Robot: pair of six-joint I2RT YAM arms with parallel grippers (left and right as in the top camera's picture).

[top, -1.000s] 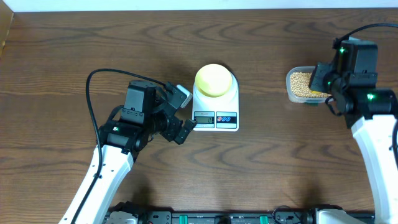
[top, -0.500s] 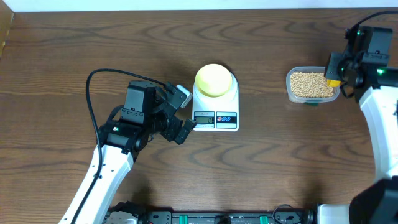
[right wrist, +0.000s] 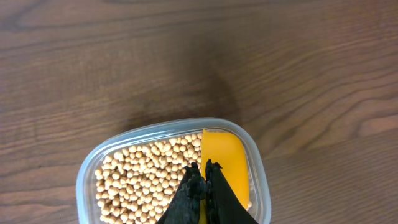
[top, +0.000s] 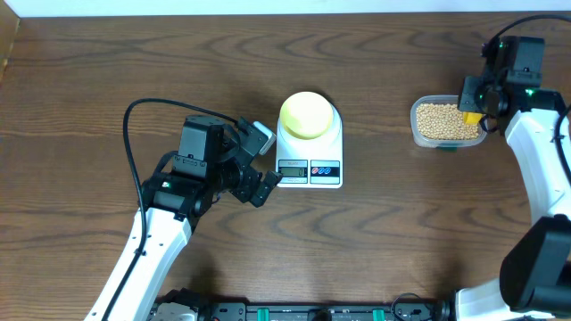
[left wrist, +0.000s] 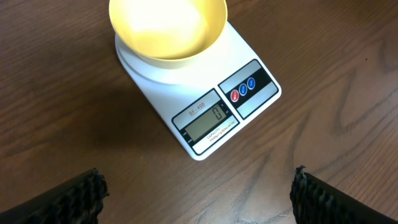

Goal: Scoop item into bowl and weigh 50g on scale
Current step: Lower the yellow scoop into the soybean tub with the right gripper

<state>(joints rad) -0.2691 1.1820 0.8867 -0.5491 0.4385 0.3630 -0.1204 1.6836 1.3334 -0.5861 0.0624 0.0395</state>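
Observation:
The pale yellow-green bowl (top: 309,114) (left wrist: 168,28) sits empty on the white scale (top: 335,143) (left wrist: 205,118), whose display reads 0. Tan beans (top: 437,120) (right wrist: 143,180) fill a clear tub (top: 417,134) (right wrist: 168,127) at the right. My right gripper (top: 473,102) (right wrist: 203,169) is over the tub's right end, shut on the yellow scoop (top: 470,114) (right wrist: 225,158), whose blade lies along the tub's right wall among the beans. My left gripper (top: 266,160) (left wrist: 199,196) stands wide open just left of the scale, holding nothing.
Dark wooden table (top: 384,232) all around. The left arm's black cable (top: 134,116) loops over the table behind that arm. A pale wall edge runs along the far side of the table.
The right arm has come down lower over the tub, with the scoop kept at the tub's right end. The left arm, bowl and scale are unmoved.

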